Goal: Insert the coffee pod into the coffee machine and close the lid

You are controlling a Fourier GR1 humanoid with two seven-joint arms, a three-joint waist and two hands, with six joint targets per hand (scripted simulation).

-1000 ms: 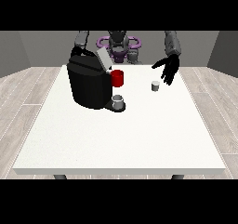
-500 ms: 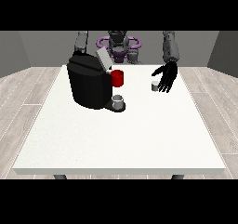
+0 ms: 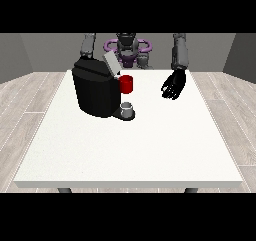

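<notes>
The black coffee machine (image 3: 95,90) stands on the white table (image 3: 130,150) left of centre. Its grey lid (image 3: 111,63) is tilted up and open. A red part (image 3: 126,84) sticks out at its front, and a small grey cup (image 3: 128,108) sits on its base. The hand at the view's right (image 3: 173,86) hangs low over the table at the spot where the small white coffee pod stood. The pod itself is hidden behind this hand. At the view's left only the arm (image 3: 88,46) shows; its hand is hidden behind the machine.
The robot's torso (image 3: 127,50) stands behind the table's far edge. White tabletop stretches from the machine to the near edge and to the right edge. A wood-look floor surrounds the table.
The hand at the view's right has moved left and down onto the pod's spot, covering the pod that showed beside it earlier. The machine and its lid have not moved.
</notes>
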